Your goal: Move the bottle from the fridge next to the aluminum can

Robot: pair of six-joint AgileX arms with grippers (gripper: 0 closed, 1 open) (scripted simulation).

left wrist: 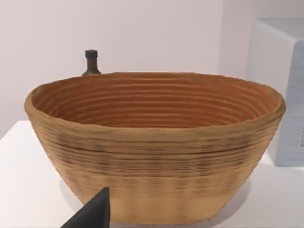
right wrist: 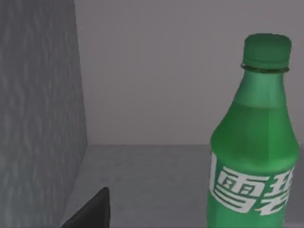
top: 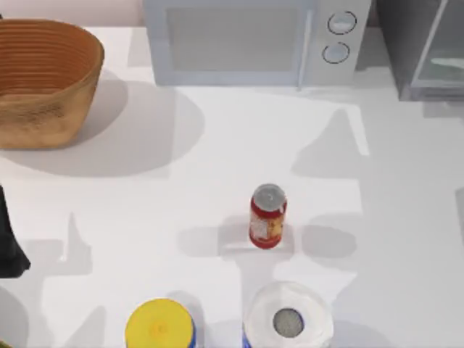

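Bottle (right wrist: 251,142): white Chinese lettering, upright in fridge (right wrist: 42,118) | pincer state: cannot tell

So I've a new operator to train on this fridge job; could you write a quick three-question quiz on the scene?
1. True or false: the aluminum can lies on its side.
2. What stands nearest the can? A) basket B) white roll C) microwave
3. What colour is the cap of the bottle in the right wrist view?

Key: 1 false, it stands upright; 2 B; 3 green.
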